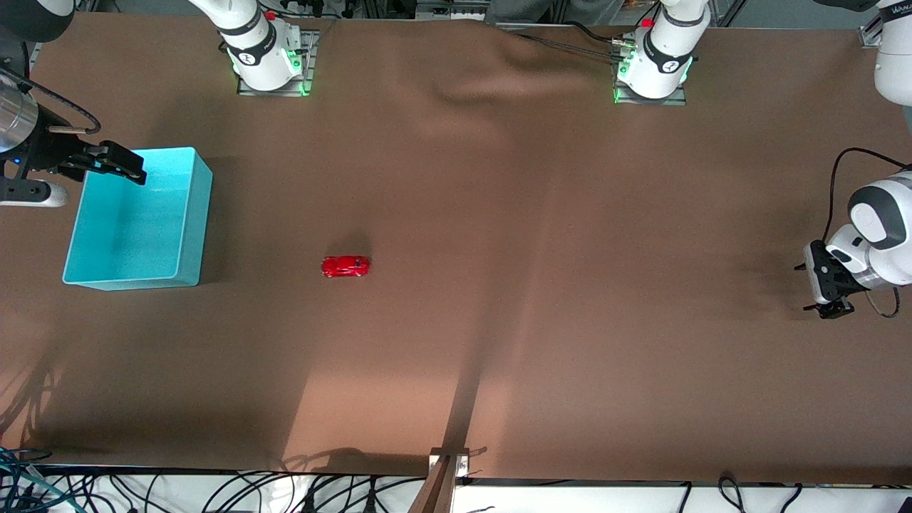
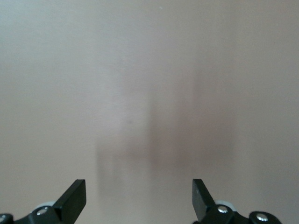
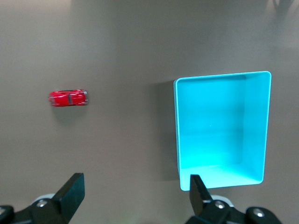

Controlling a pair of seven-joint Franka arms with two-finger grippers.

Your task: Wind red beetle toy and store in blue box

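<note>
Beetle untouched on surface, near empty box. Right hand wide over box edge; left hand wide, moving. Next: grasp beetle, store.

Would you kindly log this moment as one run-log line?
toy: on table, beside box, not stored | box: empty | right gripper: open, over box edge | left gripper: open, moving at its table end

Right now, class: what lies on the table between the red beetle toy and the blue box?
Nothing: between the red beetle toy and the blue box only bare brown tabletop shows, in both front and right wrist views.
</note>
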